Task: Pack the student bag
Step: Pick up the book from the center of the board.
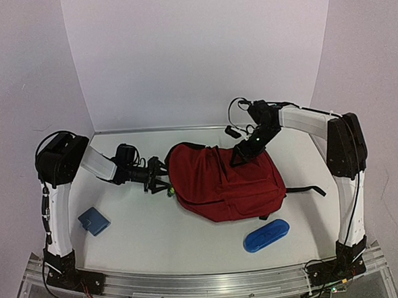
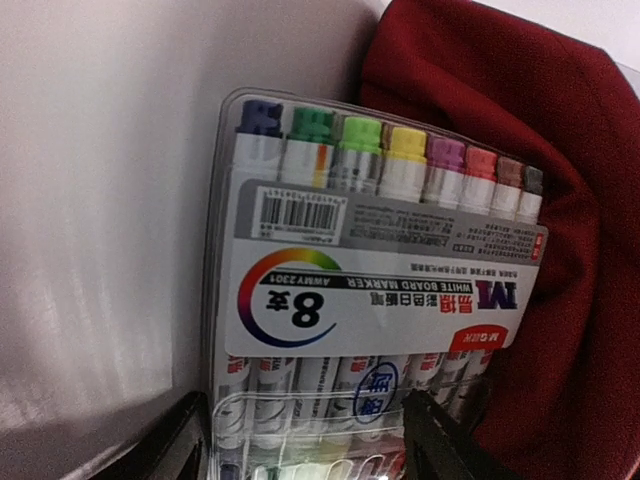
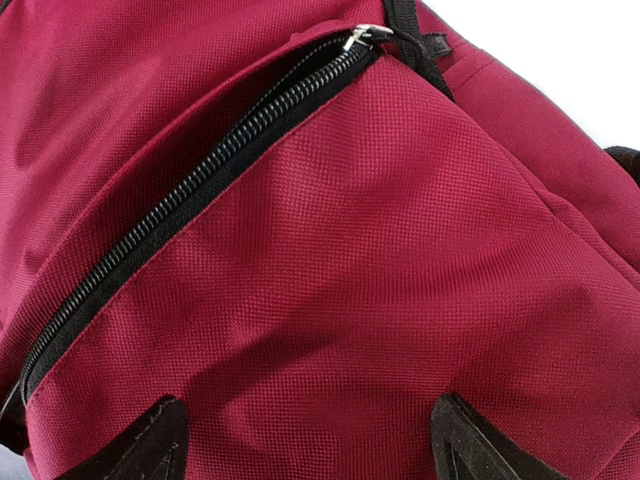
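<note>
The dark red student bag point(image 1: 221, 181) lies flat in the middle of the table. My left gripper point(image 1: 162, 180) is opening by a clear pack of coloured whiteboard markers point(image 2: 370, 260) at the bag's left edge; the pack's cap end touches the red fabric point(image 2: 560, 200). In the left wrist view my left gripper point(image 2: 305, 435) has its fingers at the near end of the pack. My right gripper point(image 1: 243, 153) is open over the bag's upper right part. In the right wrist view my right gripper point(image 3: 308, 415) is spread wide over the fabric, just below a black zipper point(image 3: 200, 170).
A blue oblong case point(image 1: 266, 235) lies in front of the bag. A small blue flat square thing point(image 1: 94, 221) lies at the near left. The small black thing point(image 1: 230, 130) by the back wall is my right wrist camera. A black strap point(image 1: 308, 189) trails right from the bag.
</note>
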Tool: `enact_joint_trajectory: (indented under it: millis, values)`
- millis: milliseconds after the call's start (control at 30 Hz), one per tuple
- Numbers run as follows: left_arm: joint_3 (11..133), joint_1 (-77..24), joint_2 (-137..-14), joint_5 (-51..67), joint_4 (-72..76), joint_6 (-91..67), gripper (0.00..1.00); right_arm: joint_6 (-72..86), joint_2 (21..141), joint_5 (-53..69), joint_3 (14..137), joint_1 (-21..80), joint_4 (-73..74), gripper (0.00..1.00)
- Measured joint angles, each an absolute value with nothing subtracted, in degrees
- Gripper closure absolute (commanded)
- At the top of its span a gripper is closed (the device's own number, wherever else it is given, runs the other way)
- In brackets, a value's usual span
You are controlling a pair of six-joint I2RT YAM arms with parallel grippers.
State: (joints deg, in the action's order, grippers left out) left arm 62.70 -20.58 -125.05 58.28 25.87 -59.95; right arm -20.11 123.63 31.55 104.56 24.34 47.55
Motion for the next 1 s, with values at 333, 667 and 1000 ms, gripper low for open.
enact_joint_trajectory:
  millis: [333,667,1000]
  values:
    - [69.71,-24.88,-126.15,60.12,18.57,-54.83,0.00,-20.05,123.63,31.64,104.55,24.27,47.65,0.16]
    - [79.43,-26.06,-127.23,55.77,-2.70,-45.44,0.06,-19.91,123.63,31.78,104.46,24.23,47.59,0.16]
    - [91.85,-28.11,-129.83,45.50,-24.18,-38.59,0.30,-19.66,123.63,32.12,104.44,24.14,47.59,0.16]
